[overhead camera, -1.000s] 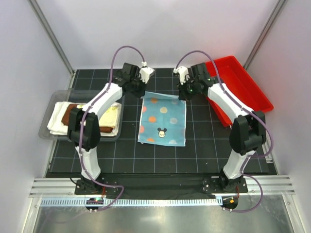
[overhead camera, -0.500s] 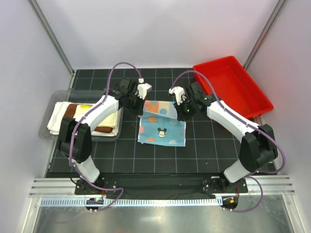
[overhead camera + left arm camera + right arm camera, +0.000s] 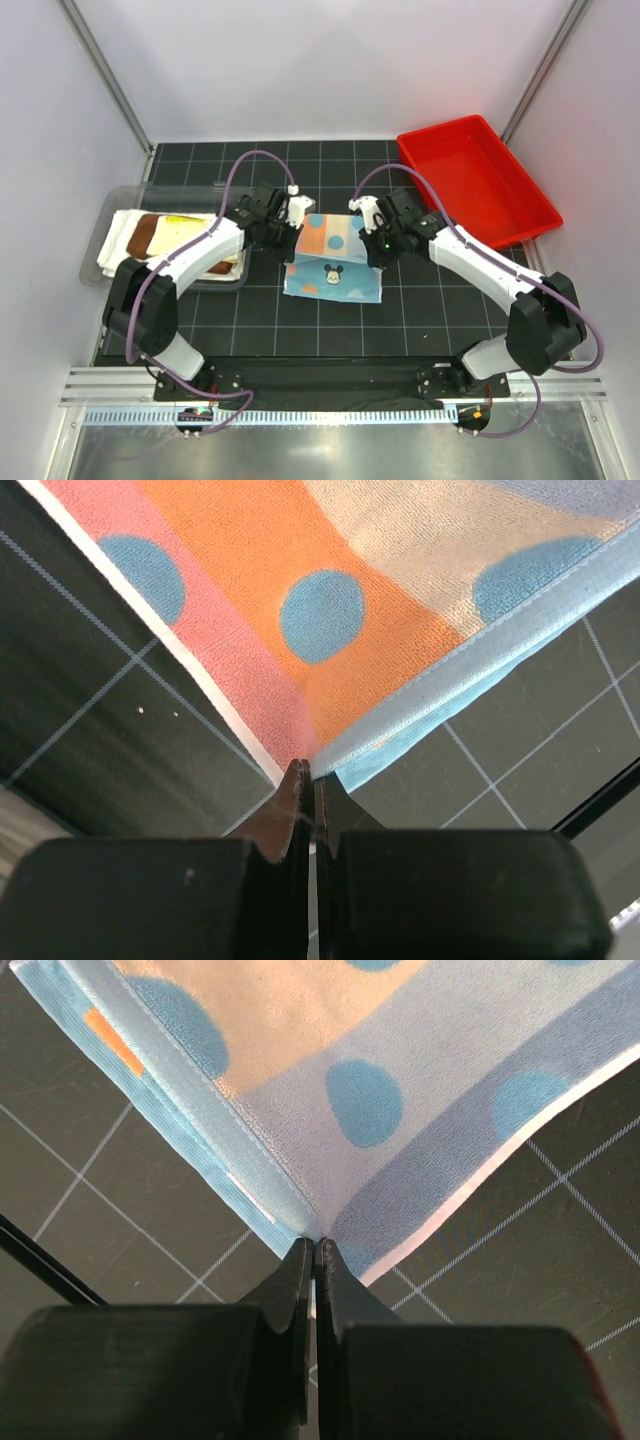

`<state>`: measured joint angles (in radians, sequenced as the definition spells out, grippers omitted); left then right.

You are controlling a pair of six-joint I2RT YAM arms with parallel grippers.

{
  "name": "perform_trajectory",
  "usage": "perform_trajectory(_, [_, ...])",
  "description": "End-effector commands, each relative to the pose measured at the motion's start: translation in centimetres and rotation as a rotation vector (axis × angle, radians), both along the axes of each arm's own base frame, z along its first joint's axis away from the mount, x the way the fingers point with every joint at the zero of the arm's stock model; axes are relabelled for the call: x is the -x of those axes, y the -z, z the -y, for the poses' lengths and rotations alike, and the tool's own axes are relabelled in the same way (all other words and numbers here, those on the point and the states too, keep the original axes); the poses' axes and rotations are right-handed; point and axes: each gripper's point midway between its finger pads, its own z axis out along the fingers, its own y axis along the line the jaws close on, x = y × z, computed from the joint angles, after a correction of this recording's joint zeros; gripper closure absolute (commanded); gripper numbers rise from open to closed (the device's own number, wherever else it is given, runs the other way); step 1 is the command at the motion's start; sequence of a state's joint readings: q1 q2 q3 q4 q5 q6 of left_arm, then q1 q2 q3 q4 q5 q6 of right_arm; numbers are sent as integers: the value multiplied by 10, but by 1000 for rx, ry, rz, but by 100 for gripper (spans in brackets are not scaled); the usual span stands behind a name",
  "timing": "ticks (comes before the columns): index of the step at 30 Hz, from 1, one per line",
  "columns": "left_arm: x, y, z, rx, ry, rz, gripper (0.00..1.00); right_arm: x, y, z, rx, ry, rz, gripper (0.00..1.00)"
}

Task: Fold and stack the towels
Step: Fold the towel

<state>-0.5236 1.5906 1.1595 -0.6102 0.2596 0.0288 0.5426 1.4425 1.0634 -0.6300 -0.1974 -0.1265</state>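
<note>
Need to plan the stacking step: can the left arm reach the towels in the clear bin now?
Probably not yet: the left gripper is shut on a corner of the pastel towel, mid-fold. The clear bin lies open beside that arm, so its stacked towels look reachable after release.

pastel towel [image 3: 330, 610], wrist views: cut off by the upper and side edges; only the corner regions show.
corner tips: hidden between the closed fingers of the left claw [image 3: 308, 780] and the right claw [image 3: 316, 1252].
lower layer, top view: far part covered by the raised flap.
brown towel [image 3: 150, 235], cream towel [image 3: 115, 250]: partly behind the left arm [image 3: 205, 250].
yellow towel [image 3: 185, 219]: a thin strip; print indiscernible.
</note>
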Motion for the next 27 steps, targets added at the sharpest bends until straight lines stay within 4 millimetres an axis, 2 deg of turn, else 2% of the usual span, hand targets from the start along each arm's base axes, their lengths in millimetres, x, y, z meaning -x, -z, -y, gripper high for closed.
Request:
perform_trajectory(1, [-1,-17,-9,-2,-48,57,100,3,-6,11,34,46,12,99])
perform_trajectory(10, [10,-2,-12,-8,-87,-3,100,28,23,6,31,45,-103,99])
perform_trajectory(18, [22,18,-12,-48,-98,-58,99,35,35,12,94,54,-167,99])
perform_trajectory(20, [23,21,-11,-63,-95,-57,98,36,37,13,100,59,-175,99])
perform_trajectory(22, [25,25,-14,-81,-106,-63,90,37,37,14,105,66,-177,99])
perform_trajectory(27, [32,26,-16,-100,-106,-81,90,43,44,10,102,75,-246,99])
